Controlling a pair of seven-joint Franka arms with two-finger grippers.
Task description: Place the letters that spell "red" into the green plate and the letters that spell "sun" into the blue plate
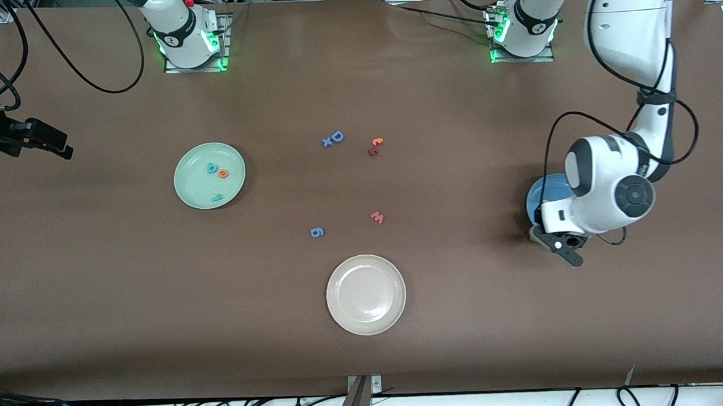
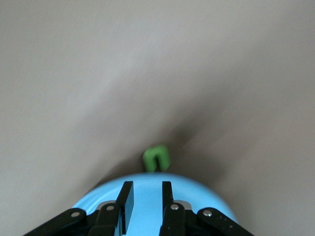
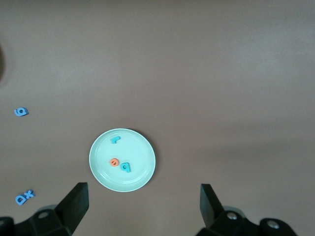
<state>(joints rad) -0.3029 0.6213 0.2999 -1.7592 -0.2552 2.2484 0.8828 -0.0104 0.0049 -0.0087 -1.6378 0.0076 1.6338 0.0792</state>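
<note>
Left gripper [image 2: 146, 204] low over blue plate [image 2: 147, 191], at the plate's rim nearer the front camera, toward left arm's end of table. Fingers nearly together, narrow gap, nothing seen between them. Green "n" [image 2: 157, 158] flat on the table just off that same rim, straight ahead of the fingertips, close to the plate edge but not on it. Legs of the "n" pointing back toward the plate; too small to call a long axis.

In front view, plate [image 1: 543, 194] mostly hidden under the left wrist; yellow "s" and "u" not visible, so cannot say whether they lie in it.

Judgement: "n" the next piece, and left arm much the nearer. Jaws would need to spread before dropping over it. Little room between letter and plate rim, so a finger landing on the plate side risks clipping the rim or nudging the plate. Bare table on the letter's other sides.

Right gripper [image 3: 142, 204] high over the table past the green plate [image 3: 101, 169], toward right arm's end, fingers wide apart, empty, waiting. Teal "r" [image 3: 116, 139], orange "e" [image 3: 113, 162], teal "d" [image 3: 126, 167] all inside the green plate, so "red" looks done
</note>
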